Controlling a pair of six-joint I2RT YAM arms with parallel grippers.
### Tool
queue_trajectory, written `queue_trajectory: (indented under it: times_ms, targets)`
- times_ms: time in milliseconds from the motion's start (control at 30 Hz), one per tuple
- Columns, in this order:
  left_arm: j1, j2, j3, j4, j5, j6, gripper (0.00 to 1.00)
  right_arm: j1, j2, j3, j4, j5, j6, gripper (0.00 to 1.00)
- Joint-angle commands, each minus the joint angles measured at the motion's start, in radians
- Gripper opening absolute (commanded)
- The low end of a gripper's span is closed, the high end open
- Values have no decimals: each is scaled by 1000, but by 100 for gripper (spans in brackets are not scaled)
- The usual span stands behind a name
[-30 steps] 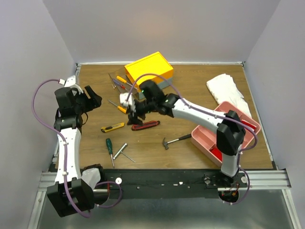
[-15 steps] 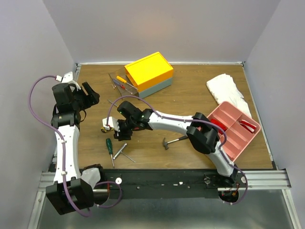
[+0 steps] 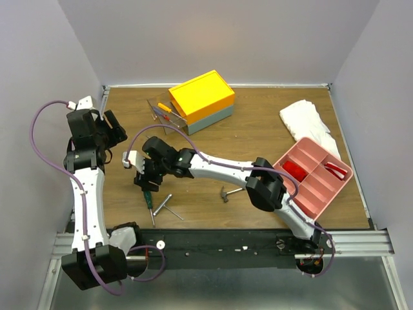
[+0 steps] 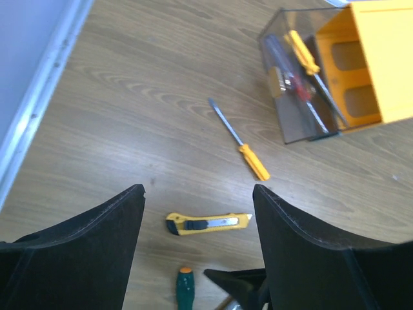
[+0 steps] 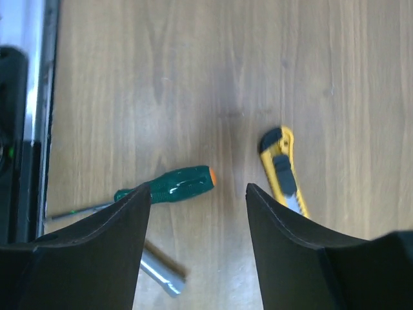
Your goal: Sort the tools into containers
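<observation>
Swinging left from a second ago, the right gripper had come over the green screwdriver and yellow utility knife, its fingers spread and empty. The left gripper hovered nearby, likewise spread and empty. Farther back stood the yellow-topped box, its clear drawer pulled out with screwdrivers inside.

place: lab test cell | cue: grey partition walls, aluminium rail
</observation>
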Motion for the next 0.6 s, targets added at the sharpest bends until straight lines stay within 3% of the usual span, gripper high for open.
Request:
queue_trajectory:
  times_ms: [0, 67, 267, 567]
  targets:
    - [13, -27, 7, -102, -139, 26, 78, 33, -12, -32, 9, 267, 385, 70]
    - [11, -33, 7, -106, -179, 29, 79, 47, -25, -69, 15, 358, 506, 69]
    - [11, -57, -15, -99, -173, 28, 79, 81, -1, -34, -30, 491, 614, 60]
    - [10, -94, -64, -103, -181, 46, 79, 122, 45, -29, -69, 490, 695, 59]
